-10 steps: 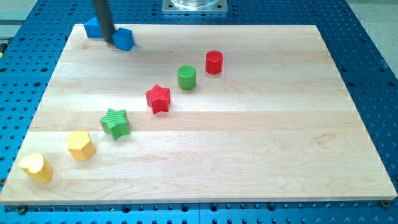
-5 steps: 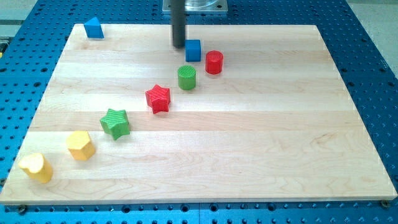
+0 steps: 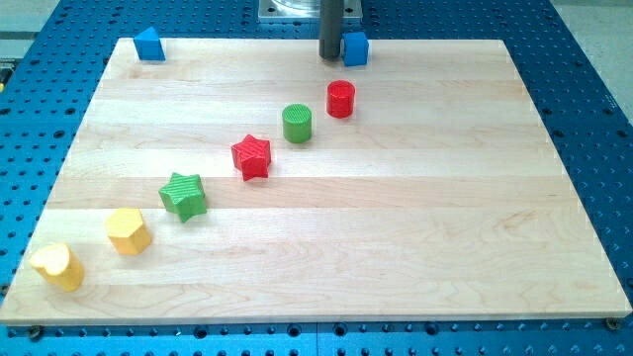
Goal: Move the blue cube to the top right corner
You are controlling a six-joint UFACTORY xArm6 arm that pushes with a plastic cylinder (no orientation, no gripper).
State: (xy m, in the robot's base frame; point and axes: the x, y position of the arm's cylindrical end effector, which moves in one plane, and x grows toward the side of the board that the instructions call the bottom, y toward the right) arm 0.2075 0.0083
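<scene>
My tip (image 3: 330,55) sits against the view's left side of the blue cube (image 3: 355,47), at the top edge of the wooden board (image 3: 415,237), a little right of that edge's middle. I have no pincer here, only the bare rod, so there is nothing open or closed. The red cylinder (image 3: 340,99) stands just below the blue cube. From it a diagonal runs down-left: green cylinder (image 3: 297,124), red star (image 3: 251,156), green star (image 3: 184,194), two yellow blocks (image 3: 129,230) (image 3: 57,266). Another blue block (image 3: 149,44) sits far left of the blue cube.
</scene>
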